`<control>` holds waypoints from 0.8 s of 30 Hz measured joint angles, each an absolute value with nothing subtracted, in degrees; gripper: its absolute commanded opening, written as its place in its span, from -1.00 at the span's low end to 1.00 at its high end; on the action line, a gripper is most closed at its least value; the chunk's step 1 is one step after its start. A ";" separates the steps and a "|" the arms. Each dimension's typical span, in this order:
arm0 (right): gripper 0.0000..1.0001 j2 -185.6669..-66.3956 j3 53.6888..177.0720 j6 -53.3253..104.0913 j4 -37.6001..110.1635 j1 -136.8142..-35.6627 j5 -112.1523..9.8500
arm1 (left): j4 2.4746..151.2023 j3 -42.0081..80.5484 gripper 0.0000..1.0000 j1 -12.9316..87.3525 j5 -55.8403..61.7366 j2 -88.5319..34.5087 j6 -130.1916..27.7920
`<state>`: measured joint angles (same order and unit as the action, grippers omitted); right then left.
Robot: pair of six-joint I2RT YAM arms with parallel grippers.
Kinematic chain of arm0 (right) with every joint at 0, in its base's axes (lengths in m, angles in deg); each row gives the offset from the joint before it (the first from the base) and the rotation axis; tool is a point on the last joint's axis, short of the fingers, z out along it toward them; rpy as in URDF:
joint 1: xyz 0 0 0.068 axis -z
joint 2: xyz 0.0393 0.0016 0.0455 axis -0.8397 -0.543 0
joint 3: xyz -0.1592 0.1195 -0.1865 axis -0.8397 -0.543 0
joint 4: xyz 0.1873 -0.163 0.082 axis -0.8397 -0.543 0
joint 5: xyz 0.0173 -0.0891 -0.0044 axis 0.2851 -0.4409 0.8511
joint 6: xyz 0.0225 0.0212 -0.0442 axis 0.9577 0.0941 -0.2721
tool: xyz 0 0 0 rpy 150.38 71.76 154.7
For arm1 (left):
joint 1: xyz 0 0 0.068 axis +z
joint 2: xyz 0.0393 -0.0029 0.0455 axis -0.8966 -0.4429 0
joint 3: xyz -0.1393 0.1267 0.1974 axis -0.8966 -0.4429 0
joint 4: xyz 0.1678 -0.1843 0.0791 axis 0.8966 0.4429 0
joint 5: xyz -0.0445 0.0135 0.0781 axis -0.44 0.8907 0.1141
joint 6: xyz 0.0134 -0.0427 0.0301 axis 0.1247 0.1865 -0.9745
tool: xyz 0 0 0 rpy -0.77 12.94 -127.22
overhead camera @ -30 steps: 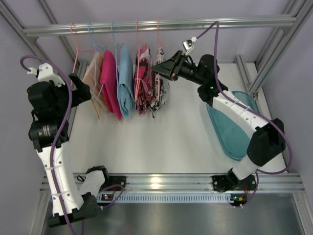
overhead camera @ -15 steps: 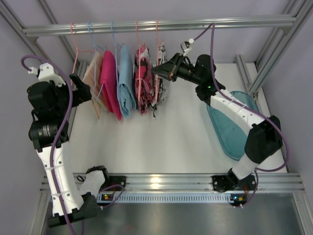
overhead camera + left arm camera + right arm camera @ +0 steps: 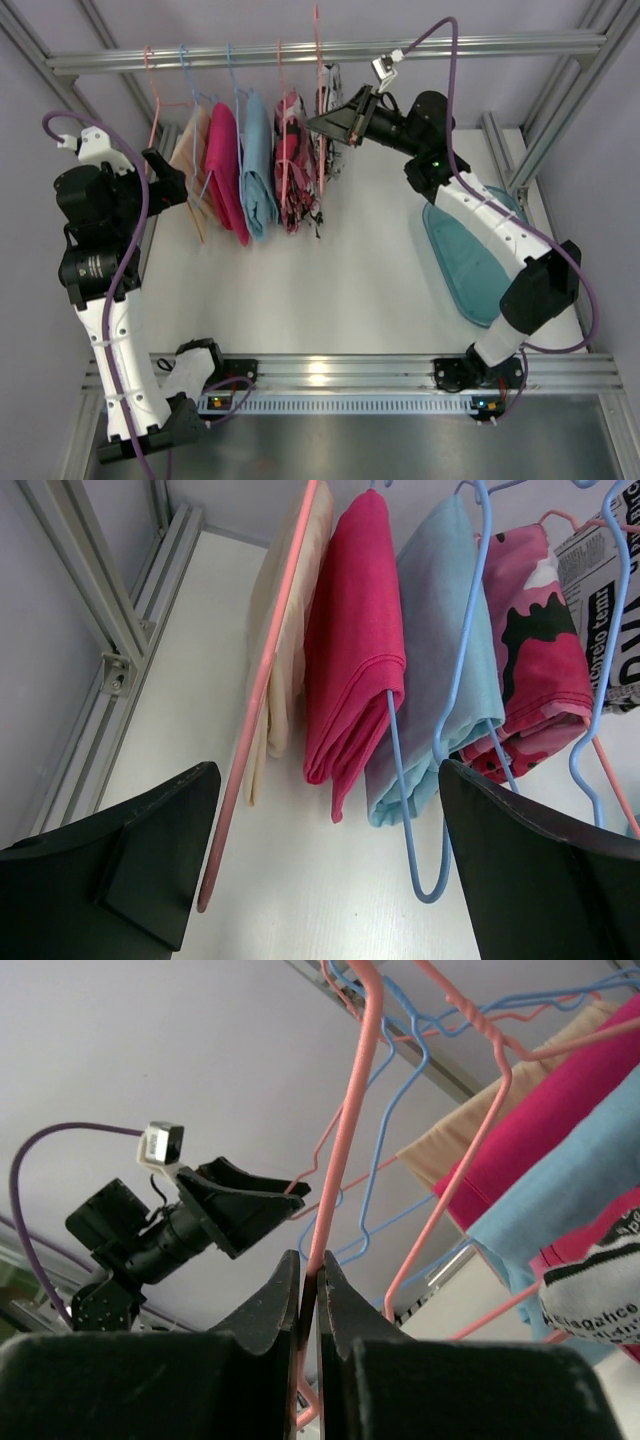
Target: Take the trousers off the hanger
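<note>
Our right end effector [image 3: 309,1270] is clenched on the pink hanger [image 3: 345,1140]; the comic-print trousers [image 3: 590,1305] hang just below its tips (long axis vertical). The left end effector [image 3: 325,810], released, waits well apart, past the plain garments [image 3: 350,650].

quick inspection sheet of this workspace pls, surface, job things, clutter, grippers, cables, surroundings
surface: white table, with a teal tray on its right side.
job's things: comic-print trousers on a pink hanger; pink-red trousers hanging next to them.
clutter: light-blue garment, magenta garment and tan garment on hangers at the rail.
grippers: right gripper jaws shut on the pink hanger's wire; left gripper jaws open, holding nothing.
cables: purple cables, one looped over each arm.
surroundings: aluminium frame, plain walls, nothing else seen.
</note>
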<state>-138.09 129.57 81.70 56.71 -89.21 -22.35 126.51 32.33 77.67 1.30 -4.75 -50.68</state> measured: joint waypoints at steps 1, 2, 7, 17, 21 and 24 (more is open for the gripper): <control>-1.00 -138.07 129.76 81.48 56.54 -89.21 -21.95 | 126.32 32.33 0.95 77.67 1.12 -4.75 -50.66; -1.00 -138.09 129.76 81.24 56.06 -89.21 -21.62 | 126.12 32.38 0.95 77.67 0.86 -4.77 -50.66; -1.00 -136.83 126.97 81.40 56.56 -89.03 -21.19 | 125.18 33.84 0.94 77.67 -3.75 -5.78 -50.75; -1.00 -124.63 110.64 81.27 56.69 -88.92 -20.31 | 116.07 31.90 0.80 77.60 -25.74 -6.35 -45.57; -1.00 -119.73 107.14 81.20 55.27 -88.95 -19.68 | 110.38 29.80 0.80 75.63 -31.90 -7.29 -40.82; -1.00 -116.63 106.03 80.15 54.00 -88.95 -19.68 | 106.84 31.06 0.78 71.92 -32.91 -10.08 -38.81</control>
<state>-116.63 106.03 80.15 54.00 -88.95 -19.68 106.84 31.06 71.92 -32.91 -10.08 -38.81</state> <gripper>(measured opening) 0.037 0.896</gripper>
